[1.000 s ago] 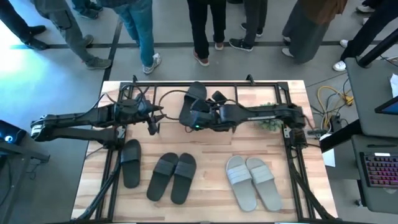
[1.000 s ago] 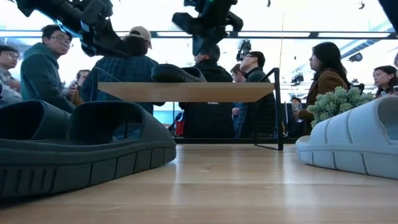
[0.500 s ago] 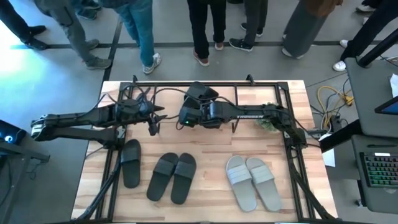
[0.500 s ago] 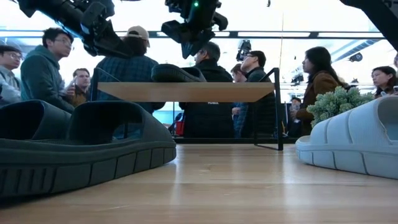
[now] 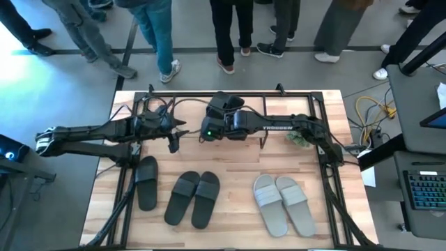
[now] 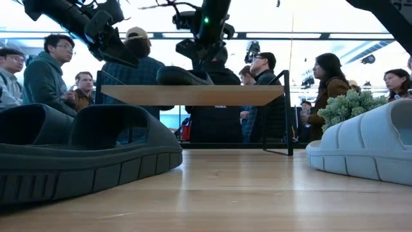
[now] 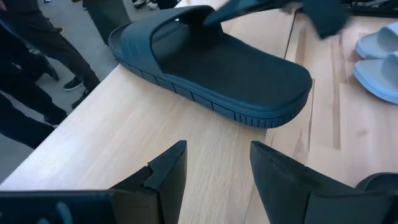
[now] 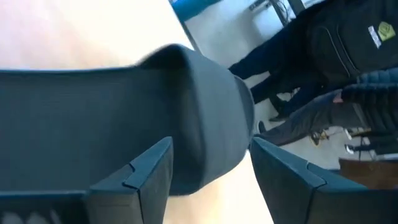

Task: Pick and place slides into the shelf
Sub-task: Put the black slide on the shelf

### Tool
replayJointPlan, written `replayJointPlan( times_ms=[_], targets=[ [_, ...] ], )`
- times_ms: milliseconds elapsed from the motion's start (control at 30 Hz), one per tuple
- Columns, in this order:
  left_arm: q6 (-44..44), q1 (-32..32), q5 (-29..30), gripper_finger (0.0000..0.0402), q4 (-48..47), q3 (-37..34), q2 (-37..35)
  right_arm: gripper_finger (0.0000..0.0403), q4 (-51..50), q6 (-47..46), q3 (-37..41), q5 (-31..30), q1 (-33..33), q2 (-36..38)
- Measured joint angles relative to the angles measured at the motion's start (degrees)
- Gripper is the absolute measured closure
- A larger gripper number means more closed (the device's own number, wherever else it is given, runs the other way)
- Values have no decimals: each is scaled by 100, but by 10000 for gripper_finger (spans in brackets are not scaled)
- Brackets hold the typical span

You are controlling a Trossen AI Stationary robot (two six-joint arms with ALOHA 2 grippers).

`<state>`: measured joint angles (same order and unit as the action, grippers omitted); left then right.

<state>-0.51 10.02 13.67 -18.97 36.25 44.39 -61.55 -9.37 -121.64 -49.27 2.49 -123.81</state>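
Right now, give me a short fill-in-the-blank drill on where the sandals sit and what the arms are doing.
1. The number of sandals lying on the table in front of the shelf is ____.
2. The pair nearest the table's right edge is coloured light ____.
3. The dark sandal on the shelf rests on its ____ board.
4. The left gripper has its fingers ____ and holds nothing.

Missing words: five; grey; top; open
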Motion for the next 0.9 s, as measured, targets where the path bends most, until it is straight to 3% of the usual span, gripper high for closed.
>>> replayJointPlan(
  times_ms=[500,700,900],
  targets=[
    [-2,2,4,240,1,0,-27,212,212,102,256,424,358,-4],
    [-4,2,4,240,-1,-2,48,216,555,344,465,385,373,-4],
    [-10,2,4,240,0,-2,109,249,676,414,472,72,431,-4]
  ],
)
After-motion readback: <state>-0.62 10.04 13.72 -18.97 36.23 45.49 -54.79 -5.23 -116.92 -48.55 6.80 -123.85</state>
